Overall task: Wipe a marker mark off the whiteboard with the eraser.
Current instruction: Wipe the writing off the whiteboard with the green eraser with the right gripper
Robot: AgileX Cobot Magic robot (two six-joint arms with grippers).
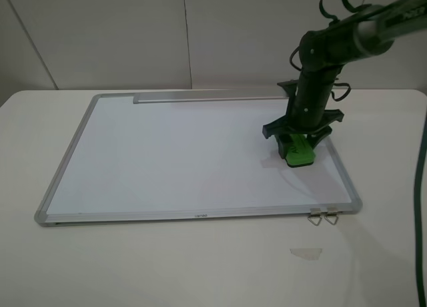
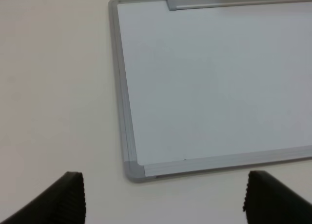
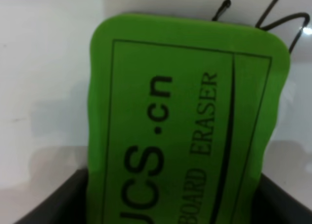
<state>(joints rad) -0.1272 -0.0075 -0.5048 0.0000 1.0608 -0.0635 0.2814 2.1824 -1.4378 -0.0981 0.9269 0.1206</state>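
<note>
Holding the eraser [image 1: 298, 151] on the board [image 1: 167, 157] with my right jaws clamped round it; left jaws wide apart, empty.

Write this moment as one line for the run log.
right gripper: shut on eraser | eraser: on whiteboard, near right edge | left gripper: open, beside whiteboard corner

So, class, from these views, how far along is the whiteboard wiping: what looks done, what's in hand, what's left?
Done: the eraser is clamped in the right gripper. In hand: it sits on the whiteboard near the right edge. Black marker strokes show on the board just beyond the eraser; the spot under the eraser is hidden. Left: wiping off those strokes, then likely lifting off and setting the eraser down. The left gripper hangs open beside the board.
</note>
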